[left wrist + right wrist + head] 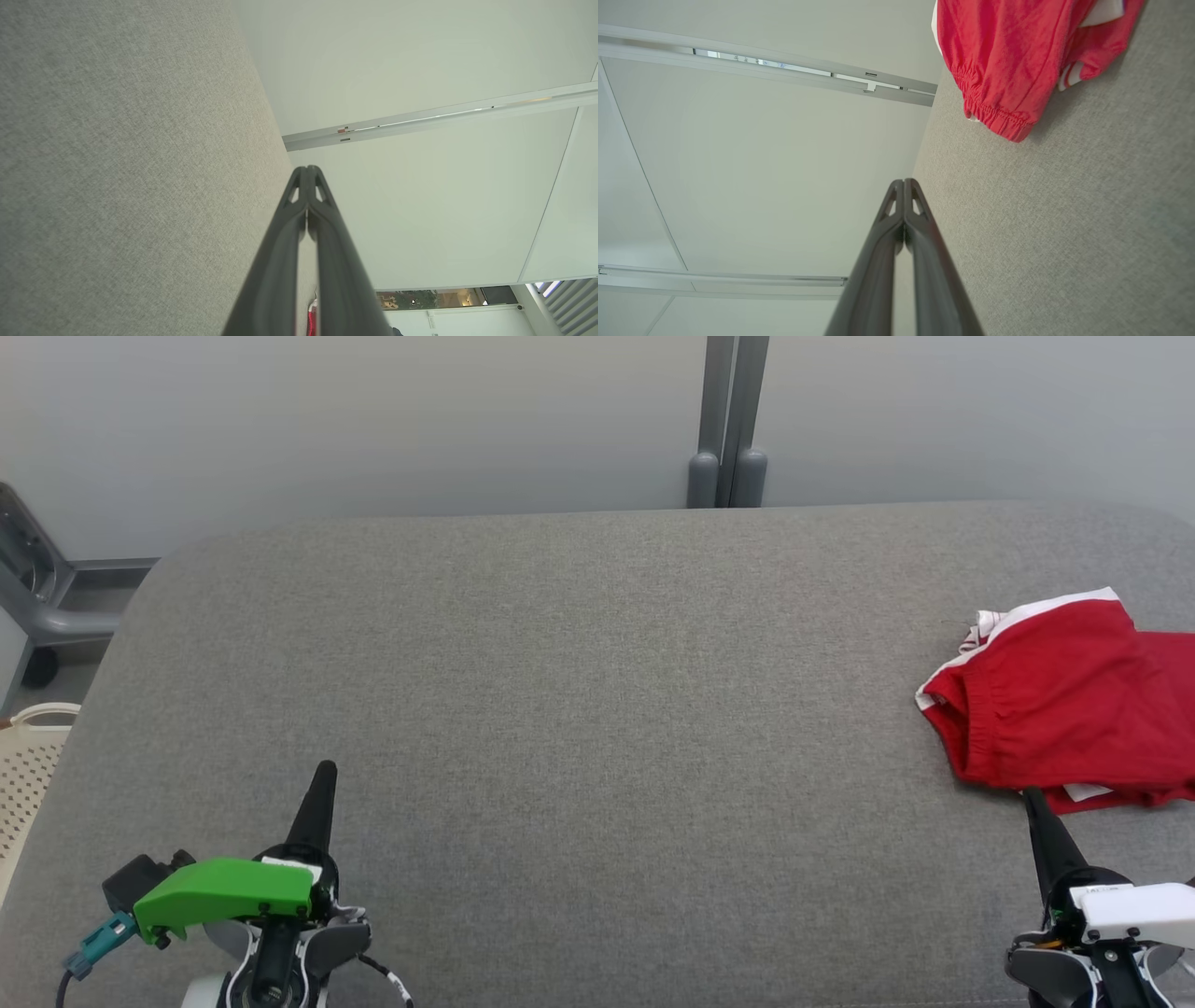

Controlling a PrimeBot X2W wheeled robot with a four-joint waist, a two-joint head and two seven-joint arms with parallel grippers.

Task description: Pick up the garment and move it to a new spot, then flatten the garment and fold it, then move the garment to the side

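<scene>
You have one pair of red shorts point(1055, 700), one grey fabric table point(560, 709), two grippers, the left gripper point(324, 773) and the right gripper point(1031, 795), one cream perforated basket point(28, 765), and two grey posts point(714, 411).

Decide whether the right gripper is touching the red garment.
Apart. The right wrist view shows a strip of bare grey surface between the shut right gripper and the nearest edge of the red garment.
</scene>
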